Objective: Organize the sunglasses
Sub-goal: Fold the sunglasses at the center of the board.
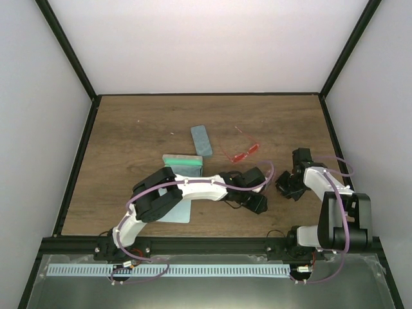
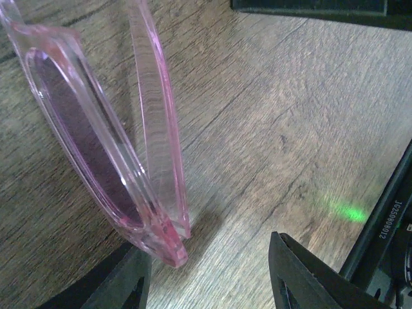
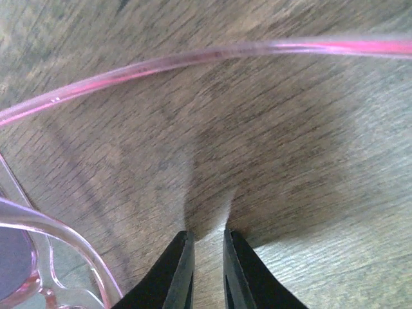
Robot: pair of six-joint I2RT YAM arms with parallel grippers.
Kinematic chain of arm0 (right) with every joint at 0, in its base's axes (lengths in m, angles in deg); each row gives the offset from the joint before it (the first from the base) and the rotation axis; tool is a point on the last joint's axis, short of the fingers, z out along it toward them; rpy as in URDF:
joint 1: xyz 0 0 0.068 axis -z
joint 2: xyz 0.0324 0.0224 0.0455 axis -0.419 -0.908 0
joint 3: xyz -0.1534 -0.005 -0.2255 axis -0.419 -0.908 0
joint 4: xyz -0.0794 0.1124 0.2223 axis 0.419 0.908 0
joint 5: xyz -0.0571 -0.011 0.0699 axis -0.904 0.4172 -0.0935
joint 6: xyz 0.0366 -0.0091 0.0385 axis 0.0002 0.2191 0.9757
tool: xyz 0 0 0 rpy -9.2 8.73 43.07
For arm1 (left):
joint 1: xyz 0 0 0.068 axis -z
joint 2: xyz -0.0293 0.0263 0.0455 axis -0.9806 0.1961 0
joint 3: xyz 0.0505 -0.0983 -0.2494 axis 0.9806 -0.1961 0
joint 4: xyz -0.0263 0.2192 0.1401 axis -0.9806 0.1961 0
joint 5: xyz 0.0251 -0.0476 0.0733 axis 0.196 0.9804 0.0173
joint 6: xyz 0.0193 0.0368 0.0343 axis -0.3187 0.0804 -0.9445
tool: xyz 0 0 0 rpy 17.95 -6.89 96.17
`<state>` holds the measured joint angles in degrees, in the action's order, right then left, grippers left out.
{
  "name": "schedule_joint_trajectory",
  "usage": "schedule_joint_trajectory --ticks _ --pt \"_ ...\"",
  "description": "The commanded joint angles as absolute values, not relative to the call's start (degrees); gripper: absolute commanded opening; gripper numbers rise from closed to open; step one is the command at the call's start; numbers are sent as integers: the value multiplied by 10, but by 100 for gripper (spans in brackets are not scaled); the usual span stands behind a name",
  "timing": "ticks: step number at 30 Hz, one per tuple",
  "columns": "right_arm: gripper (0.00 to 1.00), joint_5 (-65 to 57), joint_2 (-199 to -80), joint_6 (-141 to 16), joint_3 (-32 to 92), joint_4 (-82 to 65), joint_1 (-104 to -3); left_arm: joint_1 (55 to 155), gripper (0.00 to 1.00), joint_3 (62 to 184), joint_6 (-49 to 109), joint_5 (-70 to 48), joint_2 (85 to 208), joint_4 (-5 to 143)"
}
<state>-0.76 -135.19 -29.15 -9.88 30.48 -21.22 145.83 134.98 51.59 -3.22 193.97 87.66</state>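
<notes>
The translucent pink sunglasses (image 2: 96, 129) lie on the wooden table, their hinge corner just in front of my left gripper's left finger (image 2: 122, 286). My left gripper (image 2: 212, 277) is open and holds nothing; in the top view it (image 1: 257, 203) is low at the table's middle front. The pink pair's temple (image 3: 193, 58) and frame corner (image 3: 64, 232) show in the right wrist view. My right gripper (image 3: 208, 270) is almost closed on nothing, close above the table, and in the top view it (image 1: 284, 187) is just right of the left one. The red-orange sunglasses (image 1: 244, 152) lie further back.
A blue-grey case (image 1: 201, 140) lies behind the centre. A green-lined case (image 1: 183, 161) lies by the left forearm. A pale teal cloth (image 1: 175, 212) lies under the left arm. A black labelled part (image 2: 386, 225) stands close at the right of the left wrist view.
</notes>
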Motion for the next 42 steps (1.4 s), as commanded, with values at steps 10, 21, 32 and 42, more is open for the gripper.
schedule_joint_trajectory --ticks 10,21,32,42 --pt "35 -84 -1388 -342 80 384 -197 1454 53 1307 516 -64 1943 897" --pt "32 -101 -1507 -363 136 370 -146 1449 53 1330 506 -62 1948 908" --pt "29 -81 -1472 -352 39 338 -146 1441 53 1349 479 -50 1967 907" --pt "27 -58 -1443 -341 -6 328 -147 1440 53 1373 466 -37 1985 916"
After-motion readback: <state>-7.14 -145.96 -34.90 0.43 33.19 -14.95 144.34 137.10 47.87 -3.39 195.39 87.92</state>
